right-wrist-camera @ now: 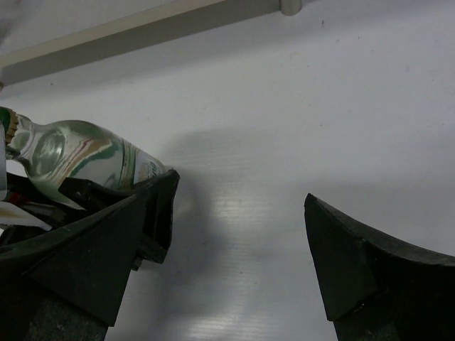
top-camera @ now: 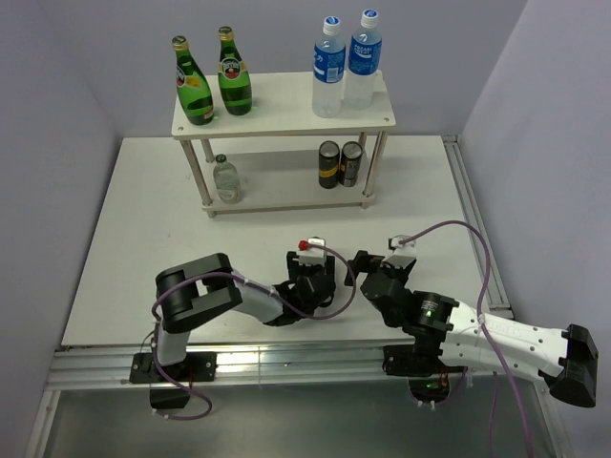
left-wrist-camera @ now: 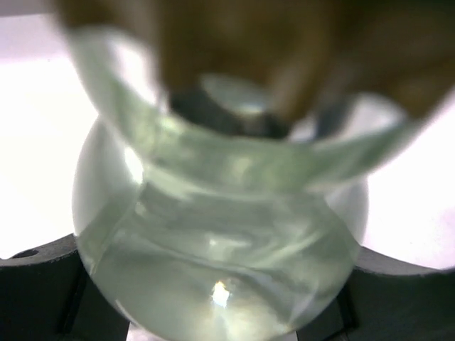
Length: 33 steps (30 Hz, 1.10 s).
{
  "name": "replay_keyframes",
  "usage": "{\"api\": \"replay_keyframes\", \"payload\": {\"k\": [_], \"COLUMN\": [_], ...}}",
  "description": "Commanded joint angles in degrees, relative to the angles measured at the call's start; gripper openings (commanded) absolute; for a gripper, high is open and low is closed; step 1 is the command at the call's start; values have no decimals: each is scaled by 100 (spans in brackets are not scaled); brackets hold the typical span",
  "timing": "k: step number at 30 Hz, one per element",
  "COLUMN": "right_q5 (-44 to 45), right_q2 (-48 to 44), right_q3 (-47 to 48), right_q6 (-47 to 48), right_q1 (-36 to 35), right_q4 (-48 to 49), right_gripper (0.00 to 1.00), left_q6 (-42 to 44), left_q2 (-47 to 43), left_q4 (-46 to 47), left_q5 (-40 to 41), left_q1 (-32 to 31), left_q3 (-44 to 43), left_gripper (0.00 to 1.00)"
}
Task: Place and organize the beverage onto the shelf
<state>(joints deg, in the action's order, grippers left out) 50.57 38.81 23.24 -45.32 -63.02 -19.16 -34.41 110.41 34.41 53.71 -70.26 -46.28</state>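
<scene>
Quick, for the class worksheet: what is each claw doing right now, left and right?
Left claw: closed on the small clear bottle.
Right claw: open, holding nothing.

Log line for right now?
left gripper: shut on small clear bottle | right gripper: open, empty | shelf top: green bottles, blue-label bottles | lower: second small bottle, dark cans

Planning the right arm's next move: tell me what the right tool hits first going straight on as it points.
Likely bare table first; the open right tool has nothing between. Beyond lies the shelf, depth unclear. The small bottle in the left tool sits aside.
</scene>
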Motion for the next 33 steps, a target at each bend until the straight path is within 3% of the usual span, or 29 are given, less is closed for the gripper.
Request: {"api": "replay_keyframes", "payload": {"k": [1,3,4,18,33], "right_q5": [138,138,138,120,102], "right_q2": [-5,-5,-22,-40,-67], "right_q3": [75,75,66,57,40], "right_q6": [-21,-29,-29,-12,6], "right_q1": [-26,-34,-26,-34,-26], "right_q4": [167,158,158,176,193], "right_gripper": [100,100,100,100,100], "left_q6": [224,277,312,1349,1824], "left_q2": [-10,-89,-220,-1654,-1330], "left_q4": [215,93,57,-180,-119], "left_q5": [42,113,200,-379,-1179], "left_q1": [214,346,390,1506,2807], "left_q3": [-83,-48,-39,181,-1014], "left_gripper": [16,1,0,0,0]}}
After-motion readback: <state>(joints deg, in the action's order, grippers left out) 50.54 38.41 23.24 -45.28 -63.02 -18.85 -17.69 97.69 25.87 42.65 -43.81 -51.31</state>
